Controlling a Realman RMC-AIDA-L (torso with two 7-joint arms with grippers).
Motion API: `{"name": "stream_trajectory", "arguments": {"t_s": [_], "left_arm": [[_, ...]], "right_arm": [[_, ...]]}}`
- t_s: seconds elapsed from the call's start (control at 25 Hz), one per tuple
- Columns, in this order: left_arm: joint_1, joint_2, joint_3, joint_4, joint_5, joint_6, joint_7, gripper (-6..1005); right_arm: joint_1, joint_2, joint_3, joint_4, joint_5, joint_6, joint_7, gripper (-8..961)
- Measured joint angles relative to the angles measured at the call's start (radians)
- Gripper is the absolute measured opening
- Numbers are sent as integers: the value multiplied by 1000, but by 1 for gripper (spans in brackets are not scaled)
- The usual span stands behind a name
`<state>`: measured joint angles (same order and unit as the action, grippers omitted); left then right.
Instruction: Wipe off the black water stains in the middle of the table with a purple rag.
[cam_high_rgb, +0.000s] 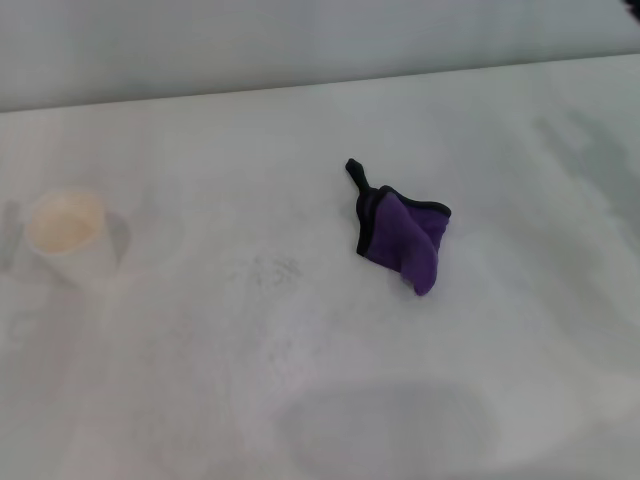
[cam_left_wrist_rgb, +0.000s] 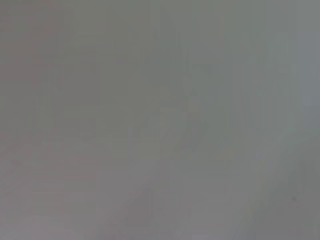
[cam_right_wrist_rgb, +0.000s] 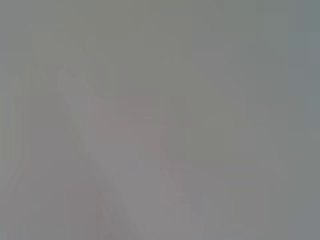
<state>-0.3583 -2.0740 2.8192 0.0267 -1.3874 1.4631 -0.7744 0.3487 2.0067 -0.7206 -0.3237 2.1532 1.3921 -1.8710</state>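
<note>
- No arm, wrist or gripper of the robot appears in the head view, except a dark bit of the right arm at the top right corner.
- The left wrist view is a plain grey blur; none of the left gripper's own parts can be made out in it.
- The right wrist view is likewise a featureless grey field, and nothing of the right gripper can be made out.
- Neither arm's pose, nor how either gripper's fingers stand, can be told from these views.
</note>
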Motion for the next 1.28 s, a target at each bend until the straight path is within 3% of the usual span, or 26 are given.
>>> {"name": "stream_trajectory", "arguments": {"t_s": [0.12, 0.24, 0.44, 1.28], "left_arm": [[2, 0, -1, -3, -6, -2, -7, 887], [5, 0, -1, -4, -15, -3, -7, 887], [19, -1, -1, -4, -41, -17, -7, 887], [-4, 0, -1, 2, -45, -95, -16, 887]], "right_arm": [[1, 2, 56, 134, 85, 8, -234, 874], [6, 3, 69, 247, 121, 0, -599, 873], [18, 4, 71, 310, 123, -53, -900, 872], [12, 6, 74, 354, 123, -79, -777, 870]]}}
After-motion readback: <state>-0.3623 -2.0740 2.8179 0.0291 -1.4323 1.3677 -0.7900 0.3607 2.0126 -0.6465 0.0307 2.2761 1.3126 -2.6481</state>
